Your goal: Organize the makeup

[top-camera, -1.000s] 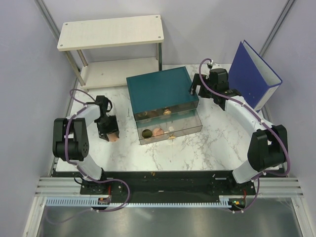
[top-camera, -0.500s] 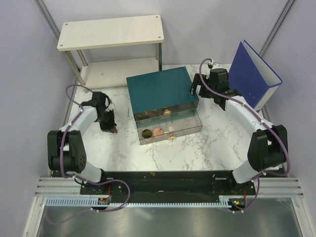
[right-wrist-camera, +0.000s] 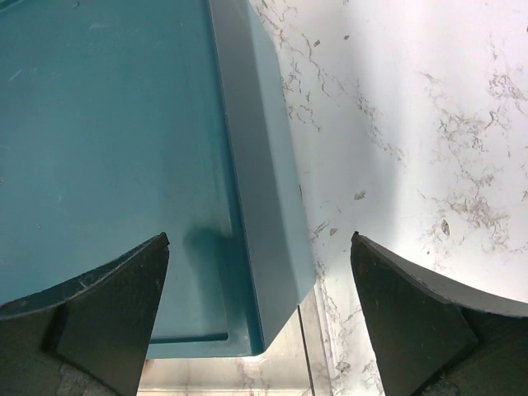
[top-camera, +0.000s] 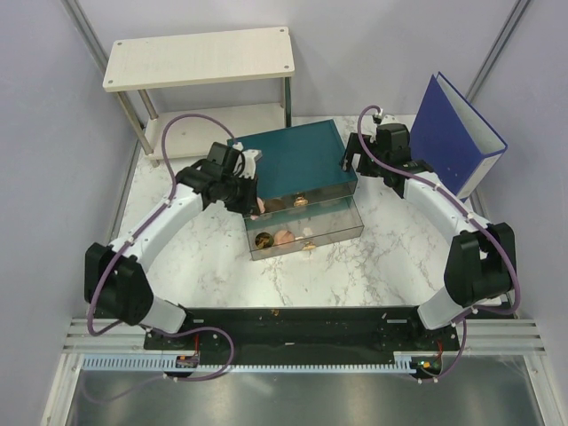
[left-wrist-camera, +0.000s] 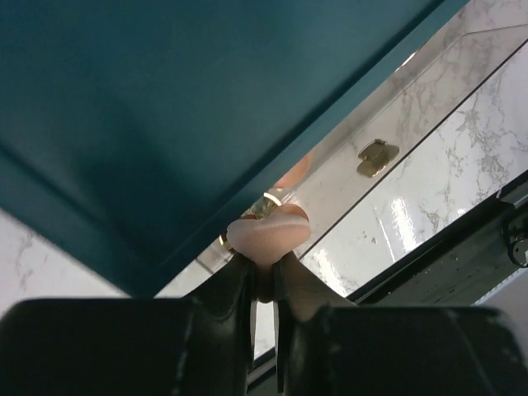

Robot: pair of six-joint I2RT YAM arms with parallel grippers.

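My left gripper (top-camera: 255, 202) is shut on a peach-pink round disc (left-wrist-camera: 268, 233) and holds it at the left front corner of the teal drawer box (top-camera: 288, 160), over the open clear drawers. The disc's edge shows between the fingers (left-wrist-camera: 231, 285) in the left wrist view. In the lower drawer (top-camera: 342, 229) lie a gold-rimmed dark pot (top-camera: 264, 240) and another peach-pink disc (top-camera: 284, 237). More small items sit in the upper drawer (top-camera: 300, 202). My right gripper (top-camera: 352, 156) is open and empty, straddling the box's right edge (right-wrist-camera: 264, 206). The tan stick and mint tube are not in view.
A blue ring binder (top-camera: 454, 133) stands at the back right. A white two-tier shelf (top-camera: 200, 58) stands at the back left. A gold drawer handle (left-wrist-camera: 376, 157) shows in the left wrist view. The marble tabletop (top-camera: 293, 280) lies in front of the drawers.
My left arm has swung right and away from me, carrying the peach-pink disc from the table's left side to the left front corner of the drawer box. The right arm has not moved.
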